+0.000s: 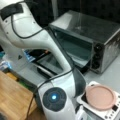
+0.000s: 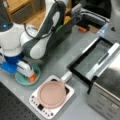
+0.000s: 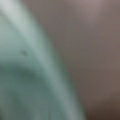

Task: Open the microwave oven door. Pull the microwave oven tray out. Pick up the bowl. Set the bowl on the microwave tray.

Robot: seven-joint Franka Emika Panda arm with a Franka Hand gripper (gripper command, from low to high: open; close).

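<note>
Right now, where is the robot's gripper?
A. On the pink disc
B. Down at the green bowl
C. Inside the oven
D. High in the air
B: in a front view the gripper sits right on the teal bowl, away from the open microwave oven.

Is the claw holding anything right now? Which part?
Cannot tell for sure: the claw sits down at the bowl, over its rim on a front view's right.

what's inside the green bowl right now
In a front view the claw reaches down into the bowl, its white and orange tip at the rim. The claw covers much of the inside; nothing else shows in the part that is visible.
</note>
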